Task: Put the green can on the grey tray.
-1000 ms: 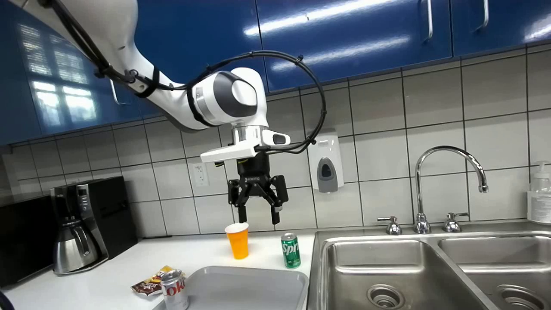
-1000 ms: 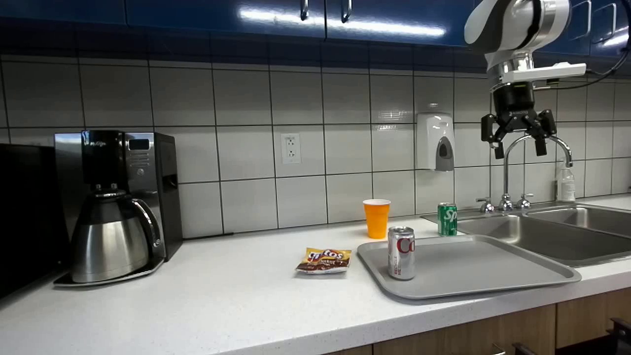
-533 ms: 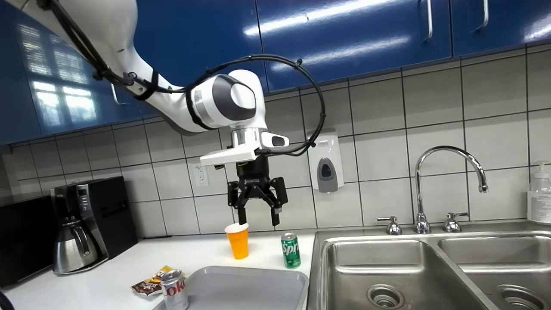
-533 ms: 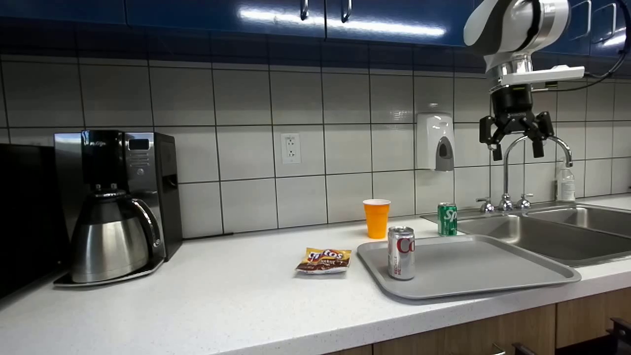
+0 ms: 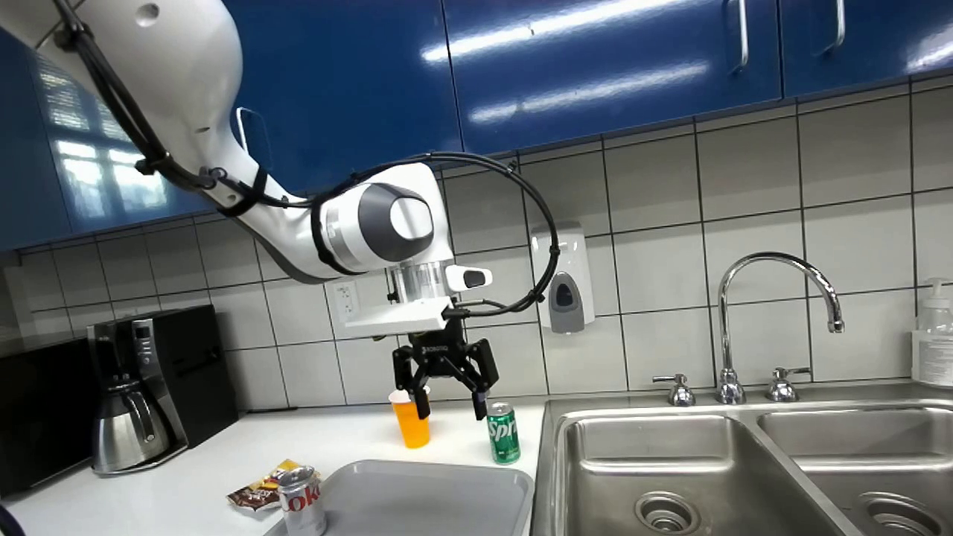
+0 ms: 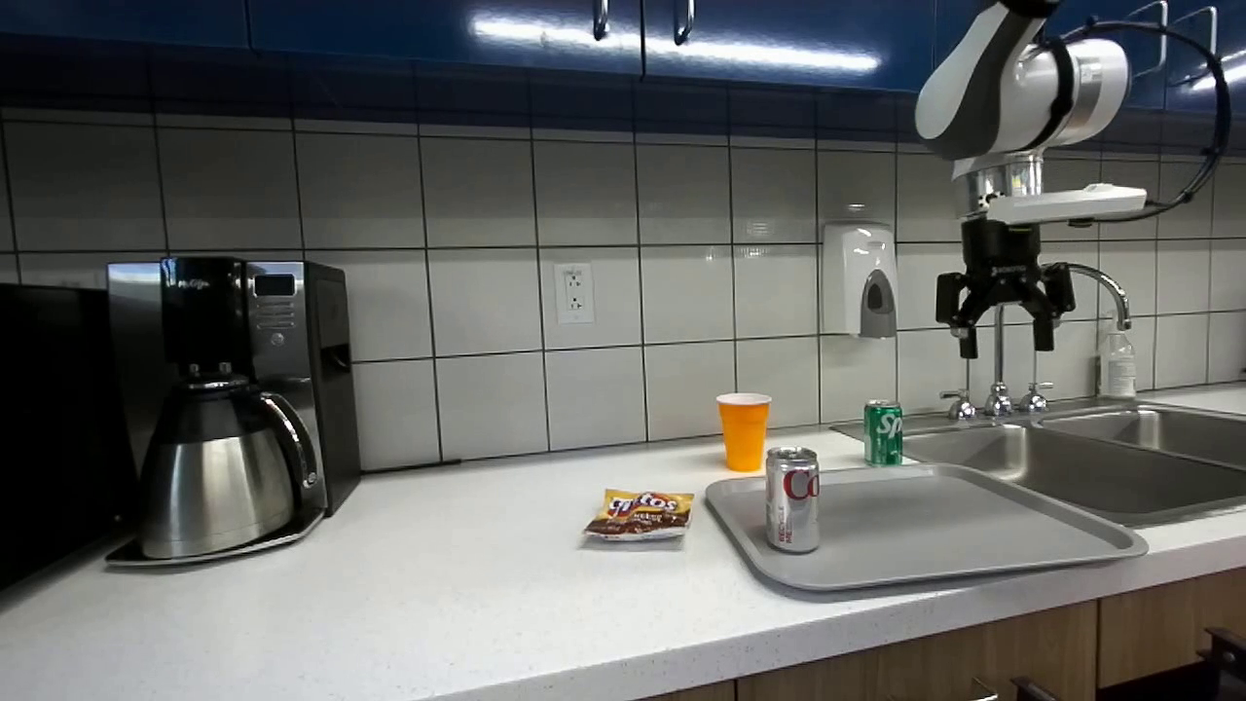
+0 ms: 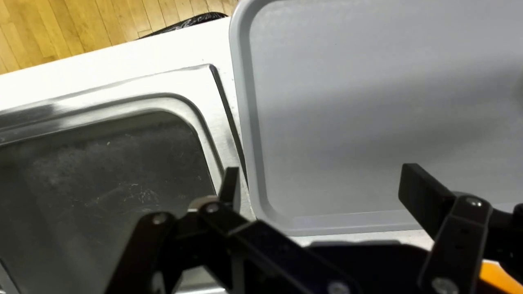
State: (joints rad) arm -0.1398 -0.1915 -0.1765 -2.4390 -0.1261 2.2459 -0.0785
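The green can [image 5: 504, 441] stands upright on the white counter between the orange cup and the sink, just behind the grey tray [image 5: 439, 491]. Both also show in an exterior view, the can [image 6: 884, 435] and the tray [image 6: 934, 526]. My gripper [image 5: 452, 411] is open and empty, pointing down in the air above the counter; it also shows in an exterior view [image 6: 1006, 349]. In the wrist view the open jaws [gripper] stand wide apart over the tray's corner, with the tray [image 7: 347, 102] beyond them. The green can does not show in the wrist view.
An orange cup [image 6: 745, 435] stands left of the green can. A silver can [image 6: 792, 511] stands on the tray's left end, with a snack bag [image 6: 641, 516] beside the tray. A steel sink [image 5: 547, 476] with a faucet [image 5: 774, 257] lies right. A soap dispenser [image 5: 569, 290] hangs behind.
My gripper has moved down and tilted slightly, staying open. In an exterior view its fingertips now overlap the cup's top edge. The can, tray and other objects have not moved.
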